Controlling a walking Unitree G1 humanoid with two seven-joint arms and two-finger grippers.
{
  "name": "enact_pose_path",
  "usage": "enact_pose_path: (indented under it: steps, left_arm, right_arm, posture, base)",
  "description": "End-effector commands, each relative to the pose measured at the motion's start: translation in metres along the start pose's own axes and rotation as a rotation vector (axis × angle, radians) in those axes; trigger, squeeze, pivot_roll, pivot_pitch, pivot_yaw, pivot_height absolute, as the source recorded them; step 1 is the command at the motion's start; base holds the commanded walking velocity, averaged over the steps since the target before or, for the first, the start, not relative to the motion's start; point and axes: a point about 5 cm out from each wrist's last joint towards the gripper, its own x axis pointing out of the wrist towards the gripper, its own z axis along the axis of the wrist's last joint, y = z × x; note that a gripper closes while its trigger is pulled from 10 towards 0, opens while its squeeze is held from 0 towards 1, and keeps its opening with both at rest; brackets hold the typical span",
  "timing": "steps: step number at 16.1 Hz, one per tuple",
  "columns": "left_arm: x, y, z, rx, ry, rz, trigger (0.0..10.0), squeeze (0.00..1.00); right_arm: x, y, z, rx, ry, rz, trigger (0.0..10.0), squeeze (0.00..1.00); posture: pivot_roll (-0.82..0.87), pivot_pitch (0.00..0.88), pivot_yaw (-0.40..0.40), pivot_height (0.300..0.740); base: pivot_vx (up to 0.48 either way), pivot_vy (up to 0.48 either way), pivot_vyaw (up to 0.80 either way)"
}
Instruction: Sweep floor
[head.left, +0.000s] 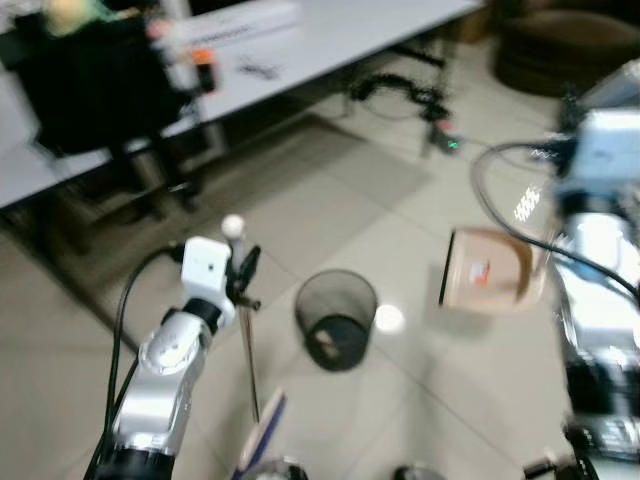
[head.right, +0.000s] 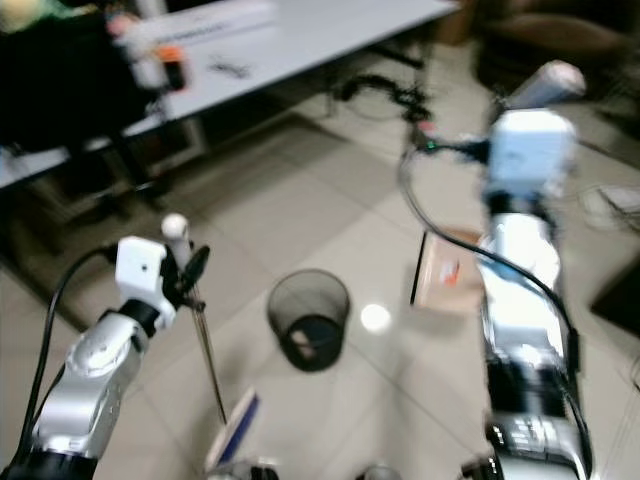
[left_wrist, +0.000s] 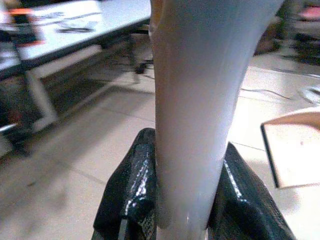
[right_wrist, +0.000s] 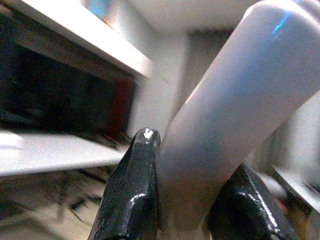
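Observation:
My left gripper (head.left: 241, 270) is shut on the white handle (left_wrist: 192, 115) of a broom. Its thin rod (head.left: 250, 360) runs down to a blue and white brush head (head.left: 262, 435) at the floor by my feet. My right gripper (right_wrist: 195, 200) is raised high and shut on the pale handle (head.right: 545, 85) of a long dustpan. The beige pan (head.left: 490, 272) hangs beside my right arm, over the tiled floor. A black mesh waste bin (head.left: 335, 318) stands on the floor between the broom and the pan.
A long white table (head.left: 330, 40) runs across the back with a black chair (head.left: 95, 90) in front of it. Cables and a power strip (head.left: 440, 130) lie on the tiles beyond the bin. A dark round seat (head.left: 560, 50) stands far right.

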Motion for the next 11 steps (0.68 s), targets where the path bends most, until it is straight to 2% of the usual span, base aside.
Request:
enact_pose_path:
  steps: [1,2,3,5,8,9,11]
  left_arm:
    - [0.004,-0.001,0.008,0.003,-0.027,-0.021,10.0,0.0]
    - [0.004,-0.001,0.009,0.006,-0.023,-0.021,10.0,0.0]
    - [0.004,0.0,0.009,0.006,-0.022,-0.02,10.0,0.0]
    - [0.005,0.001,0.011,-0.006,-0.023,-0.008,10.0,0.0]
    - [0.008,0.0,0.013,-0.017,-0.027,-0.003,10.0,0.0]
    - [0.01,-0.001,0.013,0.007,-0.04,0.007,10.0,0.0]
    - [0.011,-0.001,0.013,0.001,-0.052,0.018,10.0,0.0]
  right_arm:
    - [-0.006,0.004,-0.005,0.045,0.065,0.011,10.0,0.0]
    - [-0.015,0.011,-0.014,0.063,0.14,0.016,10.0,0.0]
    - [-0.018,0.015,-0.018,0.075,0.166,0.02,10.0,0.0]
    - [-0.03,0.026,-0.025,0.046,0.254,0.017,10.0,0.0]
    - [-0.039,0.03,-0.027,0.017,0.299,0.041,10.0,0.0]
    - [-0.043,0.03,-0.028,0.034,0.318,0.046,10.0,0.0]
    - [-0.046,0.034,-0.03,0.089,0.348,0.045,10.0,0.0]
  posture:
    - [-0.03,0.076,0.093,0.74]
    - [-0.03,0.076,0.092,0.74]
    - [-0.03,0.078,0.088,0.74]
    - [-0.03,0.081,0.086,0.74]
    - [-0.04,0.084,0.09,0.74]
    - [-0.04,0.088,0.093,0.74]
    - [-0.05,0.092,0.092,0.74]
  base:
    - [0.0,0.0,-0.8]
    - [0.0,0.0,-0.8]
    - [0.0,0.0,-0.8]
    - [0.0,0.0,-0.8]
    - [0.0,0.0,-0.8]
    - [0.0,0.0,-0.8]
    - [0.0,0.0,-0.8]
